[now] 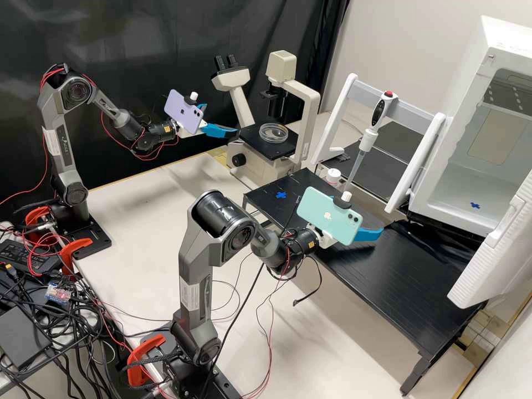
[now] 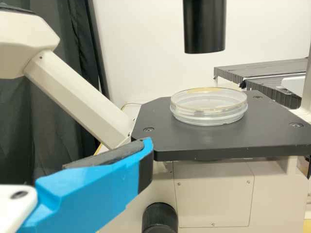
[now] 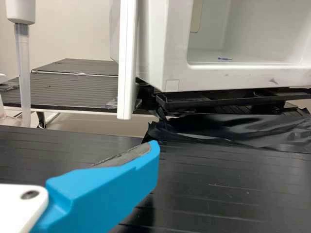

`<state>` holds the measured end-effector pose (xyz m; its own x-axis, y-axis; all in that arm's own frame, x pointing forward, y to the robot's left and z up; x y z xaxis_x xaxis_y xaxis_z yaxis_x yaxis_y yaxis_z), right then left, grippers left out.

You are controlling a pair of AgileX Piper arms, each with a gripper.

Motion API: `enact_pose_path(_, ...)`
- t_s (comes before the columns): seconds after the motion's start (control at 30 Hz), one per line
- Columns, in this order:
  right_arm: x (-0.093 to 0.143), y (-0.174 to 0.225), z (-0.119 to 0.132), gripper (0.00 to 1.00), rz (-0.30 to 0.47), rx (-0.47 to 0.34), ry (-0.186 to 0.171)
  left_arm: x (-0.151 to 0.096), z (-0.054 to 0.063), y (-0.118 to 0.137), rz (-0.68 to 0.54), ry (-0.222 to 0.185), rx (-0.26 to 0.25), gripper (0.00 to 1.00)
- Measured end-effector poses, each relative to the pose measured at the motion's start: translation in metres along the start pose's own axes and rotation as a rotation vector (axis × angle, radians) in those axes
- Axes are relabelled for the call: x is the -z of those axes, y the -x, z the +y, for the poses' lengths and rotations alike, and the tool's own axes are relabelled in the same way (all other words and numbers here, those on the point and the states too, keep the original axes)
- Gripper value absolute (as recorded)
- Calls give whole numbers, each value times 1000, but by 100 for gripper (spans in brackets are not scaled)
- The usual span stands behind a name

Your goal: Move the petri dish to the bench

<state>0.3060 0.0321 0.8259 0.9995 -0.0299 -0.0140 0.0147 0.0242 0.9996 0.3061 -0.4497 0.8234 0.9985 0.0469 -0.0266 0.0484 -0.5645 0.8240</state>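
"On the microscope's black stage (image 2: 279, 138), what is held?"

"One petri dish (image 2: 208, 115), round, clear, lid on, lying flat beneath the black condenser (image 2: 204, 26). Contents: cannot tell through the wall."

"Nearest claw?"

"Left gripper (image 1: 210, 118), beside the stage, its blue fingers apart, nothing between them. Dish untouched; the move is at its start, with a grasp the likely next step."

"Hazards?"

"Four, by judgement. Lid lifted alone, base left behind: cause, fingers closing too high. Dish pushed across the smooth stage: cause, one finger meeting it first. Condenser struck: cause, a steep lift before the dish is drawn clear. Contents slopped, if liquid: cause, tilt in carrying."

"Destination?"

"Probably the black bench (image 1: 410, 271), marked with a blue cross (image 1: 281, 195) near the microscope. Right gripper (image 3: 153, 145) above that bench, its fingers parted and without load; a possible obstacle if the dish is carried far along."

"Other containers?"

"One small white-capped bottle (image 1: 333, 176), behind the bench near the pipette (image 1: 367, 138); contents cannot be told. One white incubator (image 1: 438, 188), door (image 1: 493, 249) open, a second blue cross (image 1: 475, 205) on its floor."
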Motion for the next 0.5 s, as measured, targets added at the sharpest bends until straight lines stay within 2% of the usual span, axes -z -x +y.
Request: enact_pose_path(0.5, 3, 8, -5, 100, 9, 15, -2, 0, 0, 0, 0, 0, 0, 100)
